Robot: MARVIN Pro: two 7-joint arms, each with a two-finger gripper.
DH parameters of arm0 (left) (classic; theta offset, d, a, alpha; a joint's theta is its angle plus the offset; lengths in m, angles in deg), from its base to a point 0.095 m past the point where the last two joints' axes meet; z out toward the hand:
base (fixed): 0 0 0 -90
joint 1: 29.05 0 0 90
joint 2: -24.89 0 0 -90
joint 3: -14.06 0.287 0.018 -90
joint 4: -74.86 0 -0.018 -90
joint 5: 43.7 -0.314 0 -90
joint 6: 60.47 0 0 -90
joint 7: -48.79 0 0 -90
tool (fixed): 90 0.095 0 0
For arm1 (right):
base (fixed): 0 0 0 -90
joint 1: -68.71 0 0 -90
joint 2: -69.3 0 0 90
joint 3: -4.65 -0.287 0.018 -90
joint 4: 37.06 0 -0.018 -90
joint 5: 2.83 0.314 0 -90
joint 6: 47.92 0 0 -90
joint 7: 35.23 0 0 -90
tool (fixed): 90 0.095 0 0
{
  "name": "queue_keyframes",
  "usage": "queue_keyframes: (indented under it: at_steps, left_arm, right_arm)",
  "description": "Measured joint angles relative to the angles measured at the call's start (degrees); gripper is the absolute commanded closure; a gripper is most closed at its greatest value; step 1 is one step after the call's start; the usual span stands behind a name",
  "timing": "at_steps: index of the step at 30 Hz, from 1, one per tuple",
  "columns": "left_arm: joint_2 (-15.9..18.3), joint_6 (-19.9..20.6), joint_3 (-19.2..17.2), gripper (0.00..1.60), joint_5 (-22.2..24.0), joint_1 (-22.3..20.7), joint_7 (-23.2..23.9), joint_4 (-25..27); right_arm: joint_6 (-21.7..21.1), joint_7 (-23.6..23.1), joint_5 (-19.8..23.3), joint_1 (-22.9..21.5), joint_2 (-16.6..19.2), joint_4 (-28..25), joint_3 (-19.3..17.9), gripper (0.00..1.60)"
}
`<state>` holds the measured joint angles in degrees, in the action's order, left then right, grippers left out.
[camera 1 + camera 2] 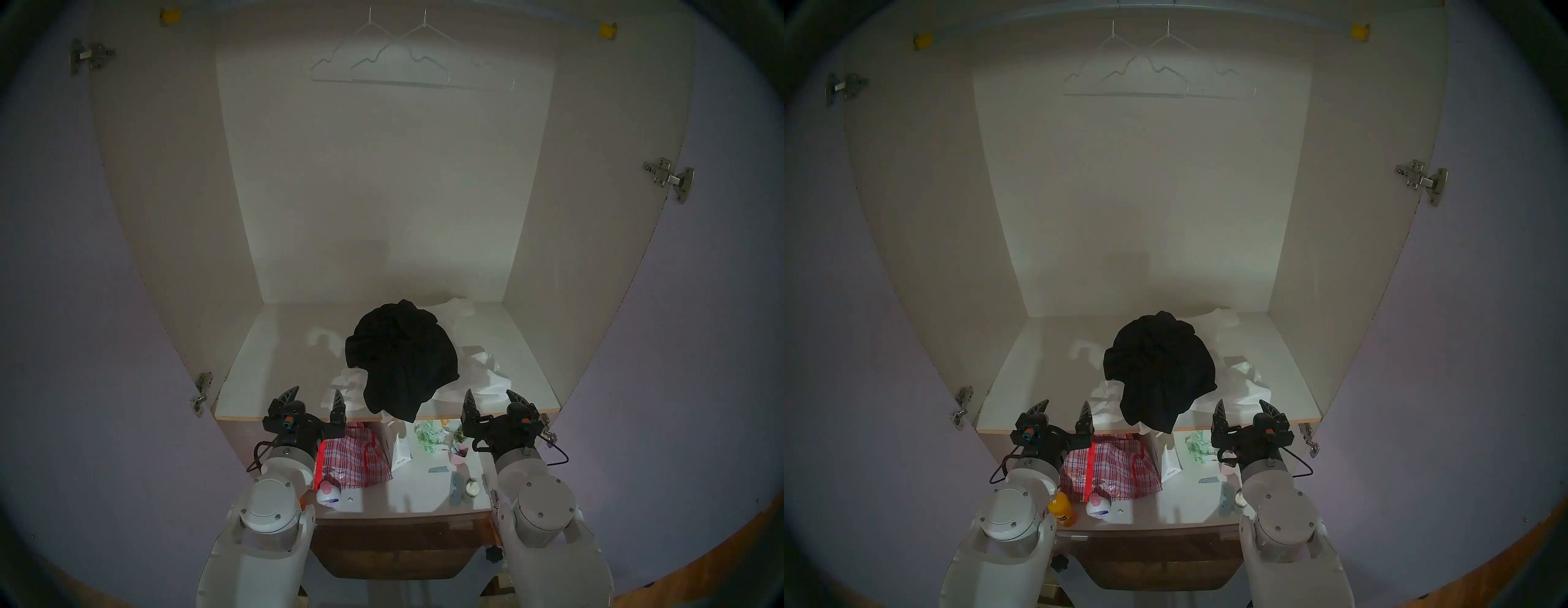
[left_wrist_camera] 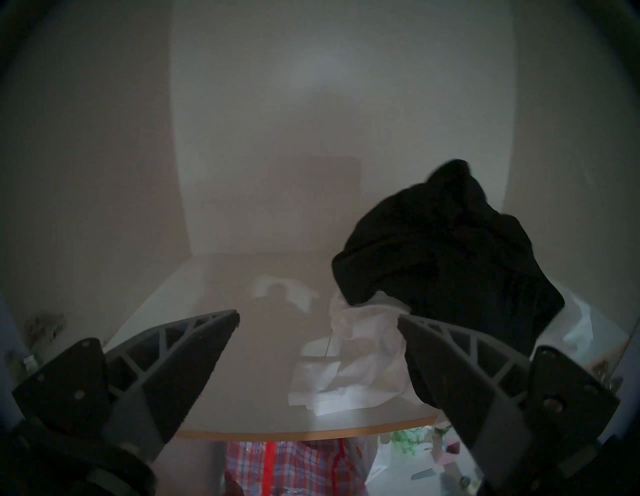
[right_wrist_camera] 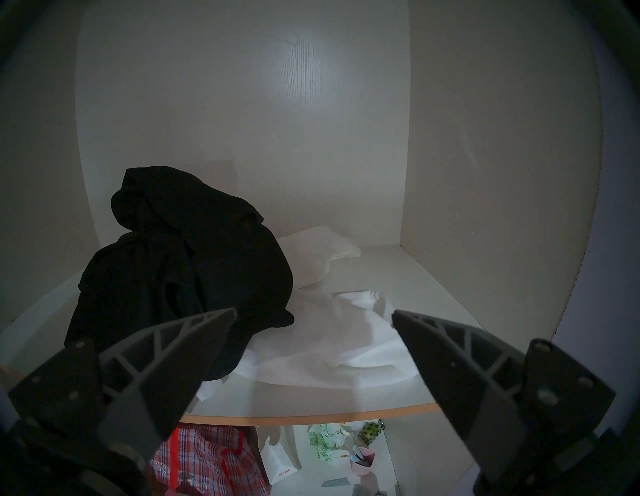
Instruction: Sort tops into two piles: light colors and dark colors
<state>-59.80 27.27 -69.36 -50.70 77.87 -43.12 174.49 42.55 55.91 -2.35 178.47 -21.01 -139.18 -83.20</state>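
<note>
A black garment [image 1: 401, 361] lies bunched on top of wrinkled white garments [image 1: 479, 378] in the middle of the white wardrobe shelf [image 1: 271, 352]. Its lower edge hangs over the shelf's front edge. It also shows in the left wrist view [image 2: 446, 263] and the right wrist view [image 3: 180, 270]. White cloth shows to its left front [image 2: 349, 360], right [image 3: 346, 343] and back right [image 3: 322, 246]. My left gripper [image 1: 316, 394] is open and empty at the shelf's front edge, left of the heap. My right gripper [image 1: 492, 397] is open and empty at the front edge, right of it.
Below the shelf, a lower surface holds a red-checked bag [image 1: 352, 458], a white paper carton [image 1: 401, 452], a pink cup [image 1: 458, 452] and small items. Two white hangers [image 1: 407, 63] hang on the rail above. Wardrobe side walls and open doors flank both arms.
</note>
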Motion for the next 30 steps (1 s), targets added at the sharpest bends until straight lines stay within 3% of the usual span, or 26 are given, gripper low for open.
queue_keyframes:
  at_steps: [7,10,16,23,30]
  left_arm:
    - [1.4,-1.5,2.6,0.00,-1.7,-7.5,0.3,-5.5]
    - [3.4,-2.2,3.3,0.00,-1.7,-10.9,2.9,-10.8]
    - [6.4,-2.6,6.0,0.00,-2.0,-16.3,7.6,-13.4]
    - [5.7,-2.4,6.1,0.00,-1.2,-23.0,10.8,-15.5]
    - [5.0,-1.5,7.2,0.00,-1.9,-30.2,15.4,-20.9]
  right_arm:
    - [0.0,0.0,0.0,0.0,0.0,0.0,0.0,0.00]
    - [0.0,0.0,0.0,0.0,0.0,0.1,0.0,0.00]
    - [0.0,0.0,0.0,0.0,0.0,0.2,0.0,0.00]
    - [0.0,0.1,0.0,0.0,0.0,0.3,0.0,0.00]
    - [0.0,0.1,0.0,0.0,0.0,0.3,0.0,0.00]
